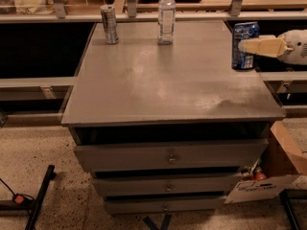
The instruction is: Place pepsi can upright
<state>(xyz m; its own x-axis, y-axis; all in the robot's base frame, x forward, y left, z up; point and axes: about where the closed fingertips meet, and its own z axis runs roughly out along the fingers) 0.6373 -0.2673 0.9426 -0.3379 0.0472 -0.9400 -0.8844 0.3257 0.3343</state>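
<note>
The pepsi can [244, 32] is blue with white markings. It stands upright at the right edge of the grey table top [168, 85], with its base held a few centimetres above the surface. My gripper [245, 45] reaches in from the right. One cream finger [263, 46] lies across the front of the can at mid-height, and the other is hidden behind it. The gripper looks shut on the can.
A slim silver-grey can [110, 24] stands at the table's back left. A clear water bottle [166, 14] stands at the back middle. Drawers [169, 158] sit under the top. A cardboard box [283, 164] is on the floor at the right, and a black stand leg [41, 190] at the lower left.
</note>
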